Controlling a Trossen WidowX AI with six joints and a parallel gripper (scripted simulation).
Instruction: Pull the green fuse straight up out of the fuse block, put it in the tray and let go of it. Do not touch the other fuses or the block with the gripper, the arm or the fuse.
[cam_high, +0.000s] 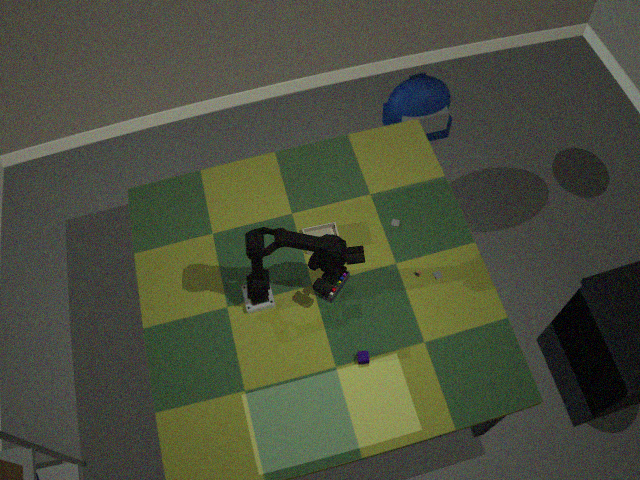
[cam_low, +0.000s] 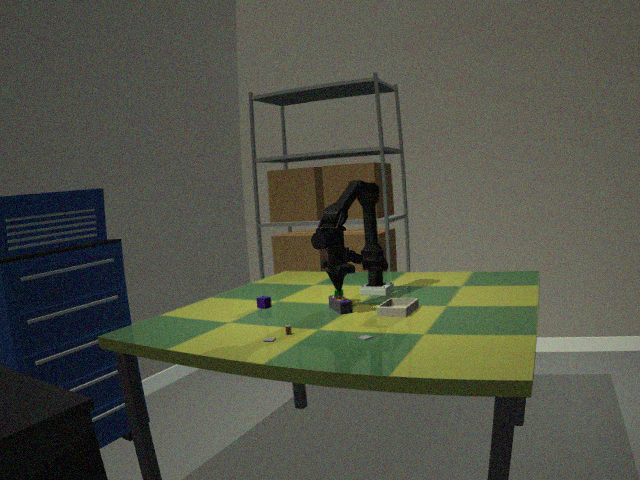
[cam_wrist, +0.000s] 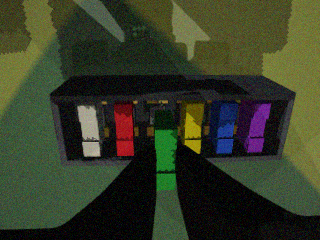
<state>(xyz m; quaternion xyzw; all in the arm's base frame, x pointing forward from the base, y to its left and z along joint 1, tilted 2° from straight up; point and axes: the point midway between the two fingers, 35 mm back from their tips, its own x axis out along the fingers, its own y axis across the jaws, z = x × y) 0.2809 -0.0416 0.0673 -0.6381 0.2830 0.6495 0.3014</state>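
While poised above the dark rectangular fuse block (cam_wrist: 172, 119), black fingers clamped on the small green rectangular fuse (cam_wrist: 166, 160). Fuse raised out of its slot, above the block, between red fuse (cam_wrist: 124, 130) and yellow fuse (cam_wrist: 192, 128). Shallow white tray (cam_low: 397, 306) just beside block on checkered green-yellow bench (cam_low: 465, 356).

The table (cam_low: 465, 356) carried a green-and-yellow chequered top; a purple cube (cam_low: 263, 302) sat near its left side; a small brown cylinder (cam_low: 287, 329) stood beside a flat grey tile (cam_low: 269, 339); a metal shelf rack (cam_low: 381, 170) held cardboard boxes (cam_low: 294, 193); a blue drawer cabinet (cam_low: 62, 310) stood at left.
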